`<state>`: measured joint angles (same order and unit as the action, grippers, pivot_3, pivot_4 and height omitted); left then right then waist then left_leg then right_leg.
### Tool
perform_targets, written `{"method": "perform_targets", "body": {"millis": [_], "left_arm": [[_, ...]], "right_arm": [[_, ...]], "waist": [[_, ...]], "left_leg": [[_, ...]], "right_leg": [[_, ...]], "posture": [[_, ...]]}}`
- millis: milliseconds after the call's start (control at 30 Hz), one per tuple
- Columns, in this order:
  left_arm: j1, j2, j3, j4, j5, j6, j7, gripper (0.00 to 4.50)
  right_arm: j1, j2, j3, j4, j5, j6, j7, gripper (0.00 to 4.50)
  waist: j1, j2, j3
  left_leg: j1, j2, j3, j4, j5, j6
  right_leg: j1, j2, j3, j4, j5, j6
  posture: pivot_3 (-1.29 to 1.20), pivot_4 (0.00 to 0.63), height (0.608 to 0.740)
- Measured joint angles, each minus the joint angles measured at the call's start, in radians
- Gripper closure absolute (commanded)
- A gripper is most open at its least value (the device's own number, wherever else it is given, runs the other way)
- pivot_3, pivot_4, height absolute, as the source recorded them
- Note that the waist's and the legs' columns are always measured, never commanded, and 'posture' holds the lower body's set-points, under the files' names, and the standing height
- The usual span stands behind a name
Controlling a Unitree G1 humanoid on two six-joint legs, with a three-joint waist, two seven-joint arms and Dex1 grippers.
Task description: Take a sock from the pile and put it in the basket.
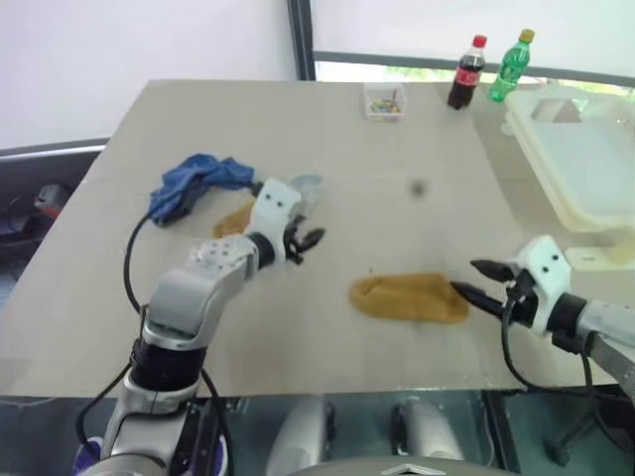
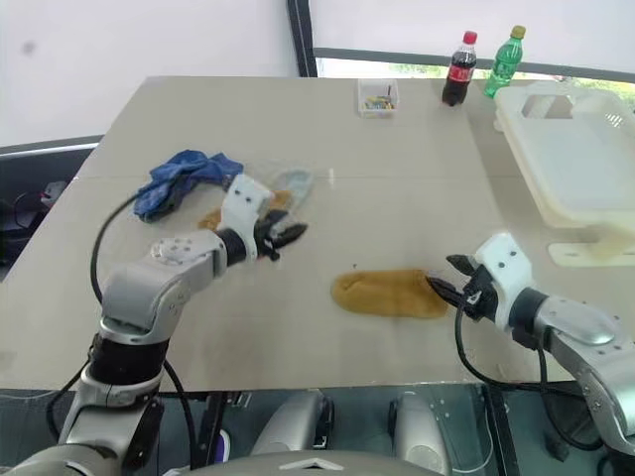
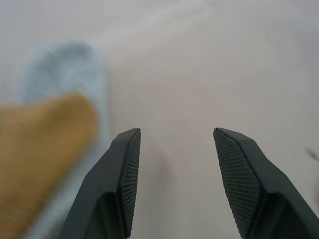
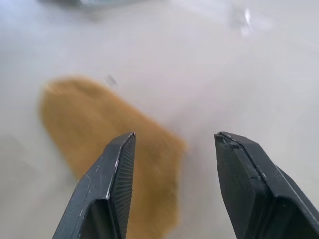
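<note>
A: Where is the sock (image 1: 409,297) now?

B: I see it lying flat on the worktop (image 1: 327,149), near the front edge and a little toward the right side — nothing holds it. My right gripper (image 1: 476,281) is just beside its right end, with the two fingers apart and empty.

A: And the left one?

B: The left gripper (image 1: 311,241) is also spread open and holds nothing. It is over the pile (image 2: 223,193), which lies toward the left edge: a dark blue sock (image 1: 193,181), a second mustard sock (image 1: 233,220) and a pale grey-blue sock (image 2: 293,185), partly hidden behind my arm.

A: The basket?

B: The basket (image 2: 571,159) stands at the right edge, toward the far corner — well apart from the sock. At the far edge I see a small clear box (image 1: 384,100) and two bottles (image 1: 488,69).
</note>
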<state>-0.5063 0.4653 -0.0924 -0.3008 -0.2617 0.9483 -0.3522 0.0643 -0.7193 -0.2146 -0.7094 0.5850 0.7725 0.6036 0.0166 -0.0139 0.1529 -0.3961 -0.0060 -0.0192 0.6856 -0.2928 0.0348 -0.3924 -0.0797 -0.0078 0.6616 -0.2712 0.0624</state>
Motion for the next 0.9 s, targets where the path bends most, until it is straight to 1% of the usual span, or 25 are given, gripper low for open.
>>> {"method": "perform_targets", "body": {"millis": [33,200,367,533,633,667,733,900], "left_arm": [[-0.023,-0.038,-0.015,0.065,0.034,-0.015,0.035,2.02],[-0.075,-0.154,-0.046,0.287,0.149,-0.091,0.170,2.02],[-0.104,-0.202,-0.037,0.362,0.214,-0.151,0.251,2.02],[-0.105,-0.205,-0.026,0.362,0.244,-0.197,0.272,2.02],[-0.102,-0.200,-0.024,0.333,0.250,-0.216,0.265,1.27],[-0.101,-0.200,-0.024,0.323,0.251,-0.219,0.264,0.78],[-0.096,-0.202,-0.015,0.317,0.252,-0.225,0.266,0.02],[-0.096,-0.231,0.039,0.332,0.269,-0.242,0.310,0.02]], "right_arm": [[-0.005,0.016,0.001,0.000,0.002,-0.017,0.000,1.92],[-0.042,0.097,0.007,-0.001,0.014,-0.149,0.026,1.92],[-0.074,0.112,0.015,-0.002,-0.015,-0.248,0.030,1.92],[-0.081,0.110,0.022,-0.003,-0.058,-0.306,0.032,1.92],[-0.081,0.109,0.021,-0.001,-0.054,-0.304,0.027,1.86],[-0.081,0.109,0.021,0.000,-0.051,-0.302,0.025,1.86],[-0.081,0.109,0.021,0.001,-0.053,-0.303,0.022,1.86],[-0.080,0.107,0.023,0.001,-0.104,-0.322,0.004,1.86]], "waist": [[0.001,0.000,0.000],[-0.007,-0.001,0.001],[-0.004,-0.001,0.001],[-0.004,-0.001,0.001],[-0.004,-0.001,0.001],[-0.004,-0.001,0.001],[-0.004,-0.001,0.000],[-0.003,-0.001,0.000]], "left_leg": [[0.000,-0.001,0.000,0.000,0.000,0.000],[-0.001,-0.003,-0.001,0.000,0.002,-0.003],[-0.001,-0.003,-0.001,0.000,0.002,-0.004],[-0.001,-0.003,-0.001,0.000,0.002,-0.004],[-0.001,-0.002,-0.001,0.000,0.003,-0.004],[-0.001,-0.002,-0.001,0.000,0.003,-0.004],[-0.001,-0.002,-0.001,0.000,0.003,-0.004],[-0.001,-0.002,-0.001,0.000,0.003,-0.004]], "right_leg": [[0.000,0.000,0.000,0.000,0.000,0.000],[-0.002,0.001,0.000,0.001,0.000,0.000],[-0.002,0.000,0.000,0.001,0.000,0.000],[-0.002,0.000,0.000,0.001,0.000,0.000],[-0.002,0.000,0.000,0.001,0.000,0.000],[-0.002,0.000,0.000,0.001,0.000,0.000],[-0.002,0.000,0.000,0.001,0.000,0.000],[-0.002,0.000,0.000,0.001,0.000,0.000]], "posture": [[0.00,0.150,0.740],[0.00,0.150,0.740],[0.00,0.150,0.740],[0.00,0.150,0.740],[0.00,0.150,0.740],[0.00,0.150,0.740],[0.00,0.150,0.740],[0.00,0.150,0.740]]}}
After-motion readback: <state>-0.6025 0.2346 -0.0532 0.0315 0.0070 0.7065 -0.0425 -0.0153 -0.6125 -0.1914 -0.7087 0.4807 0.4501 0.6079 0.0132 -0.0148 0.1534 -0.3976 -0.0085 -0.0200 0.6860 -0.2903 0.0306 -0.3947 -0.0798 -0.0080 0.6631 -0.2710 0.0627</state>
